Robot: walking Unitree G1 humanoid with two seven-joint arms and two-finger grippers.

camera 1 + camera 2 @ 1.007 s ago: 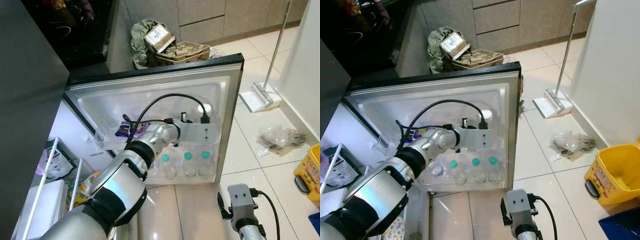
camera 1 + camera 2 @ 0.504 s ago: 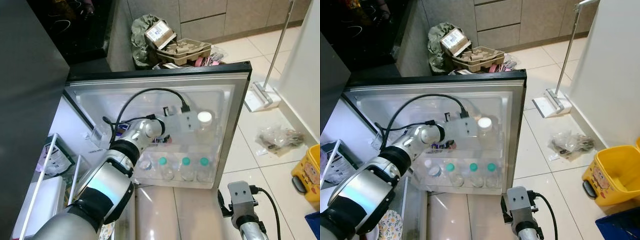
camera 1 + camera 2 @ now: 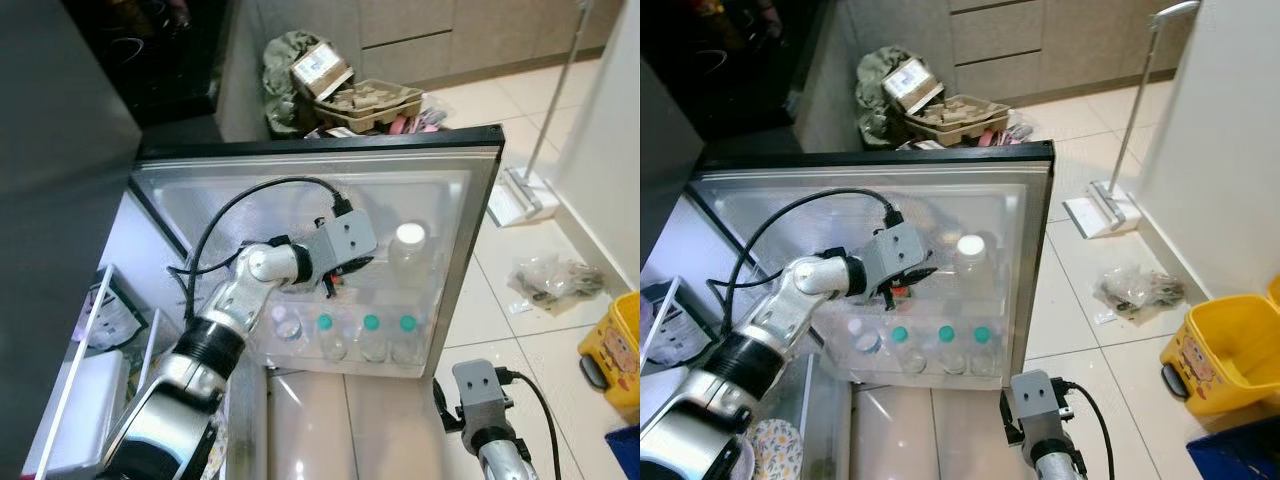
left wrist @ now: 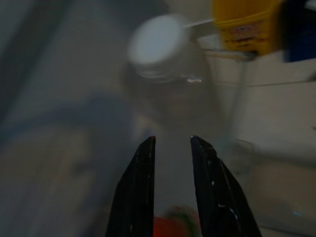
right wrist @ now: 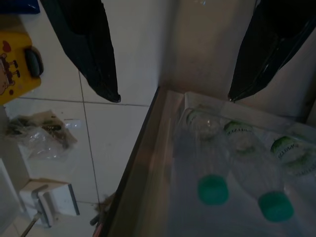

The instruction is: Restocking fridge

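The fridge door (image 3: 460,175) stands open before me. A clear bottle with a white cap (image 3: 408,241) stands upright in its upper door shelf. Three green-capped bottles (image 3: 371,324) stand in a row in the lower shelf. My left gripper (image 3: 343,274) hangs inside the door, a short way left of the white-capped bottle and apart from it. In the left wrist view its fingers (image 4: 140,192) show a narrow gap with a small orange item in it, and the bottle (image 4: 165,64) is ahead. My right gripper (image 5: 173,96) is open, low beside the door's edge, below and to the right of the green caps (image 5: 213,190).
The fridge's inner shelves (image 3: 100,340) lie at the left. Cardboard boxes and a rubbish bag (image 3: 340,85) sit behind the door. On the tiled floor to the right are a mop (image 3: 520,195), a crumpled plastic bag (image 3: 550,280) and a yellow bin (image 3: 612,350).
My left gripper has risen a little and turned beside the white-capped bottle. The bottle stays upright in the upper door shelf. The right arm has barely moved.
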